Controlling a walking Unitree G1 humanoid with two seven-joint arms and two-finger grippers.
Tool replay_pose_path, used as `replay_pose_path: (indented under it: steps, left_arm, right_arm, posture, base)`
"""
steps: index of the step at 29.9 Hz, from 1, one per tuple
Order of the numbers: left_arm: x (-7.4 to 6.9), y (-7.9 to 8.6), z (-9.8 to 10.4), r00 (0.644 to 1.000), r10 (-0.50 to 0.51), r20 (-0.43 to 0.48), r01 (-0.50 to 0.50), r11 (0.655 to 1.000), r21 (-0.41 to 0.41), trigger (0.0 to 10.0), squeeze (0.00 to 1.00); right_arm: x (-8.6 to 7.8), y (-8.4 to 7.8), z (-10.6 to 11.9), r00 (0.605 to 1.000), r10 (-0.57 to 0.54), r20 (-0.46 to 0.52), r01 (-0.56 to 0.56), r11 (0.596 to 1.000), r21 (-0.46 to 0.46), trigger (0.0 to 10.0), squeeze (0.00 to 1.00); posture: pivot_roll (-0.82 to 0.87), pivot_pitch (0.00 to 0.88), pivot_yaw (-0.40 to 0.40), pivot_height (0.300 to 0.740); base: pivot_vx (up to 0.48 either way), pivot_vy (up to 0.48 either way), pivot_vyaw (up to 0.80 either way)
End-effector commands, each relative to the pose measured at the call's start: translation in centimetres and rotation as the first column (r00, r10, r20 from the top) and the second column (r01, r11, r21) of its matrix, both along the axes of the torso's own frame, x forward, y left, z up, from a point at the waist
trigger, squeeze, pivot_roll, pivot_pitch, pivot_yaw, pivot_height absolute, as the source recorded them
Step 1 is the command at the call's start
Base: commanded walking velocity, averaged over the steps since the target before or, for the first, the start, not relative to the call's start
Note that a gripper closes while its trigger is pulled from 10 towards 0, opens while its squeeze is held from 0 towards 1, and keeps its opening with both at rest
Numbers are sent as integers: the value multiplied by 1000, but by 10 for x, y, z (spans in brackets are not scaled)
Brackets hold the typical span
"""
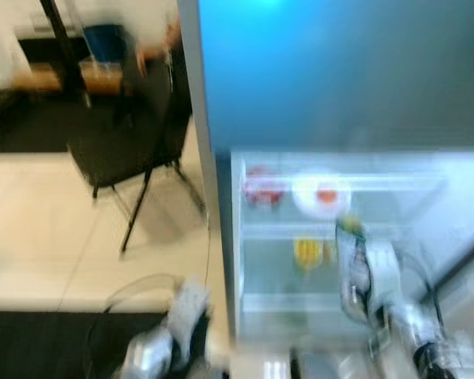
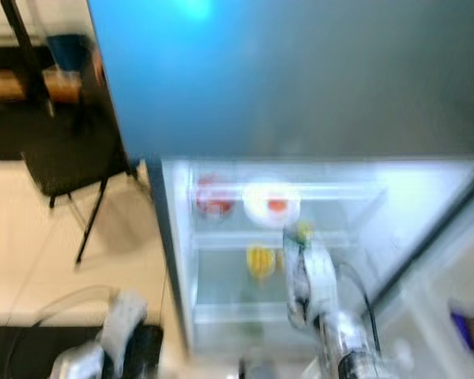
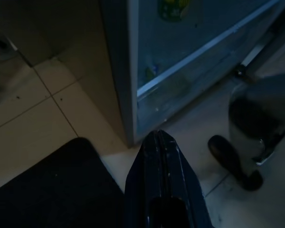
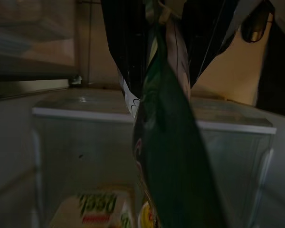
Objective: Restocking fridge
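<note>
Two hands in play, head views motion-blurred. Right hand (image 4: 149, 28) is reached into the open grey-blue fridge (image 2: 300, 87), its black fingers pinched tight on the top edge of a dark green glossy snack bag (image 4: 173, 156); the bag hangs down from the fingertips. Just beyond the bag sits a clear glass fridge shelf with a white front rim (image 4: 85, 115). Below the bag, on the shelf, lies a pale packet with green lettering (image 4: 97, 209), close to the bag's lower end; contact between them can't be judged.

In the head views the right hand holds the bag's green top (image 2: 302, 231) at the middle shelf level. Just beside it, toward the robot's left, is a yellow item (image 2: 260, 260), too blurred to identify. Above the hand on the upper glass shelf (image 1: 426, 183): a white round plate with something red on it (image 2: 270, 204) and, next to that, a red blurry item (image 2: 213, 196).

Left hand (image 3: 160, 156) hangs low outside the fridge, off to the left of the right hand, black fingers pressed together, holding nothing. Under it: pale tiled floor (image 3: 47, 118) and a black floor mat (image 3: 52, 190). Ahead of it is the fridge's bottom corner, with the robot's dark foot (image 3: 232, 161) to one side.

Far behind the left hand stands a black folding chair (image 1: 126, 134).
</note>
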State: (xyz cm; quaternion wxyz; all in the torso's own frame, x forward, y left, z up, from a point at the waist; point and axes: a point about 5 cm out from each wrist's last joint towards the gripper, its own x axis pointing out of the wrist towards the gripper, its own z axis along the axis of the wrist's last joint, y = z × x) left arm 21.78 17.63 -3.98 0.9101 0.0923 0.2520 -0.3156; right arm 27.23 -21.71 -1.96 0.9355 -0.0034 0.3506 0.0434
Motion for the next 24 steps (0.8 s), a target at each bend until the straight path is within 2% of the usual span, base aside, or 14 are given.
replay_pose_path:
  steps: [1, 9, 16, 24]
  left_arm:
    - [6, 3, 6, 999, -38, 38, 37, 999, 25, 10000, 0]
    - [14, 2, 13, 996, -59, 71, 57, 998, 28, 10000, 0]
    - [24, -2, 21, 990, -72, 123, 70, 997, 21, 10000, 0]
    - [30, -6, 26, 984, -94, 153, 92, 996, 23, 10000, 0]
  right_arm:
    - [16, -3, 16, 995, -9, 96, 9, 1000, -1, 10000, 0]
    - [29, -5, 29, 990, -17, 139, 20, 1000, -22, 10000, 0]
    - [30, -2, 30, 989, -9, 150, 12, 1000, -17, 10000, 0]
    - [29, -5, 30, 987, -17, 157, 19, 1000, -11, 10000, 0]
  posture:
    - [-56, 0, -51, 610]
    - [-59, 0, -50, 595]
    - [-59, 0, -50, 570]
    - [-57, 0, -49, 535]
  base:
    - [0, 0, 0]
    - [0, 0, 0]
    - [0, 0, 0]
    - [0, 0, 0]
